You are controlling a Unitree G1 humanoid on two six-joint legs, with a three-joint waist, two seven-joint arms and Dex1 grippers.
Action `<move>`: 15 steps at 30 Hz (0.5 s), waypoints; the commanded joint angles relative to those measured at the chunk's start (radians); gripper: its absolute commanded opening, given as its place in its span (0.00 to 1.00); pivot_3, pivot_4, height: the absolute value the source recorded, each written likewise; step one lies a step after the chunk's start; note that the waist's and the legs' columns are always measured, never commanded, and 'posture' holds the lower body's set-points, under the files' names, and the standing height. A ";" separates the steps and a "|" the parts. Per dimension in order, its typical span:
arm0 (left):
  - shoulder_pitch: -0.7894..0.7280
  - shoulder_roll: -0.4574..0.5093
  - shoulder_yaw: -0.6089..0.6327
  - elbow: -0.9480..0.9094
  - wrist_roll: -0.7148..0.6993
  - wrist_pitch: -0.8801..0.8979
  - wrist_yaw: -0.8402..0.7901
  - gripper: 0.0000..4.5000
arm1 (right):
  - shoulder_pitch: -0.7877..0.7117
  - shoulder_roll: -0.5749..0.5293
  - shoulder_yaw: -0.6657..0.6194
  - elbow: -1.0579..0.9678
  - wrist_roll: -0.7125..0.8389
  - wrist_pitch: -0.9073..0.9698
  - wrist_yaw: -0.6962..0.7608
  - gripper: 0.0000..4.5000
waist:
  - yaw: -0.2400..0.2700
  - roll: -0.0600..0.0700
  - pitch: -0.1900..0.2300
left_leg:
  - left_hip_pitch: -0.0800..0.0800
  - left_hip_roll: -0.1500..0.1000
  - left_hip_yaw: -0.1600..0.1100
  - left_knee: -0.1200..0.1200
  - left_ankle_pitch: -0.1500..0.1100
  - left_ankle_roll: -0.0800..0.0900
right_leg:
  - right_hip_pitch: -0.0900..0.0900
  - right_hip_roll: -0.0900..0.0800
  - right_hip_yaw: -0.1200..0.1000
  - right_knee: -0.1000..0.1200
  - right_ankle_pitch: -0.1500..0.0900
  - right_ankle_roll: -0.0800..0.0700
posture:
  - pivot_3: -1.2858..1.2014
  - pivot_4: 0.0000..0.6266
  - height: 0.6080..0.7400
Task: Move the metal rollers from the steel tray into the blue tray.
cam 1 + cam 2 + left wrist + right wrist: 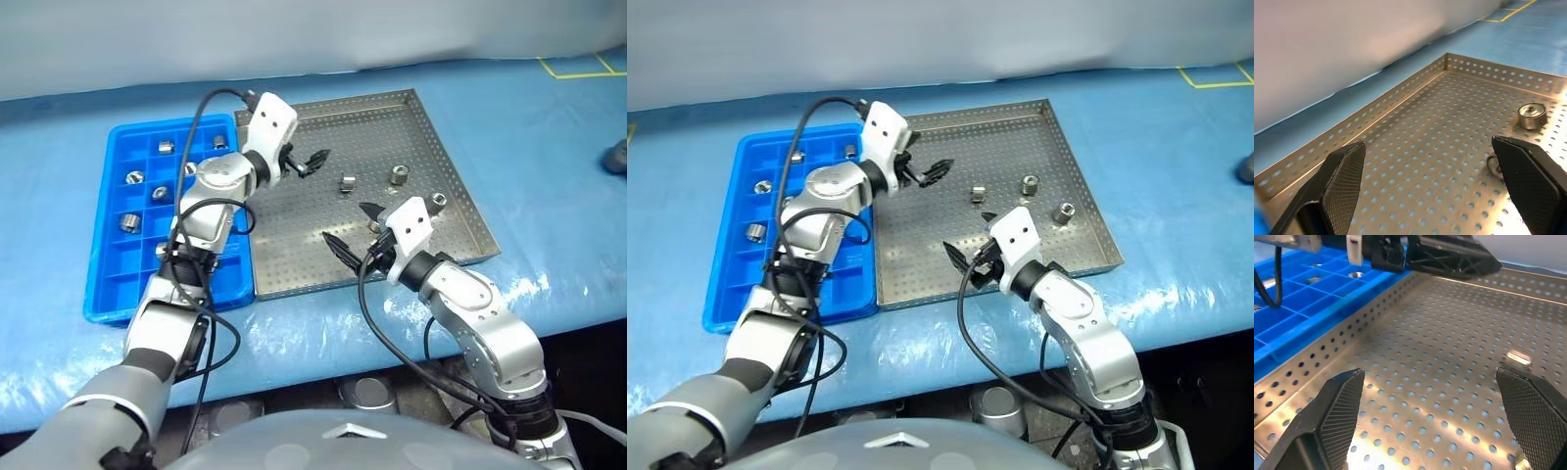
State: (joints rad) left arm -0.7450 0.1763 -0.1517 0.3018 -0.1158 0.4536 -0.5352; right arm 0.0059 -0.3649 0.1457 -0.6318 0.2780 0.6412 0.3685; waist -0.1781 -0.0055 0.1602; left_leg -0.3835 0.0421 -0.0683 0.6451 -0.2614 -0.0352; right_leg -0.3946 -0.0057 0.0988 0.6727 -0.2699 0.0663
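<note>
The steel tray [294, 264] lies mid-table with metal rollers loose on its perforated floor: one [347, 183] near the middle, one [398, 176] further right and one [438, 202] by the right rim. Beside it on the left, the blue tray [103, 294] holds several rollers [129, 222] in its compartments. My left gripper [315, 162] hangs open and empty over the steel tray's left part, short of the middle roller [1532, 115]. My right gripper [351, 225] is open and empty, low over the tray's front half, pointing toward the left gripper [1449, 257].
A pale blue cover spreads over the table [549, 127]. A dark object [617, 155] sits at the far right edge. Yellow tape marks [578, 69] lie at the back right. Black cables [211, 108] loop off both arms, the left one above the blue tray.
</note>
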 commanded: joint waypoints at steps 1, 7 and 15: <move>-0.086 -0.049 -0.032 0.187 0.034 -0.128 -0.026 1.00 | 0.043 0.009 -0.039 -0.068 -0.018 -0.018 -0.045 1.00 | -0.022 0.000 0.000 | 0.000 0.000 0.000 0.000 0.000 0.001 | 0.000 0.000 0.000 -0.001 0.000 0.000 | 0.38 0.24 1.00; -0.189 -0.112 -0.047 0.500 0.101 -0.286 0.005 1.00 | 0.114 0.027 -0.050 -0.105 -0.035 -0.025 -0.087 1.00 | -0.104 0.000 0.000 | -0.002 0.000 0.000 0.000 -0.002 0.003 | -0.001 0.000 0.000 -0.003 -0.002 0.003 | 0.35 0.24 1.00; -0.253 -0.132 -0.073 0.688 0.223 -0.339 0.150 1.00 | 0.152 0.044 -0.060 -0.141 -0.041 -0.022 -0.119 1.00 | -0.186 0.000 0.000 | -0.002 0.000 0.000 0.000 -0.002 0.003 | 0.000 0.000 0.001 -0.003 -0.003 0.006 | 0.34 0.24 1.00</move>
State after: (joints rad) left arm -0.9717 0.0434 -0.2189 0.9854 0.0812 0.1354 -0.4137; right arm 0.1538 -0.3259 0.1051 -0.7211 0.2383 0.6394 0.2573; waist -0.3638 -0.0057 0.1604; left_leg -0.3852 0.0421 -0.0678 0.6444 -0.2630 -0.0324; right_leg -0.3948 -0.0056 0.0998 0.6700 -0.2729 0.0728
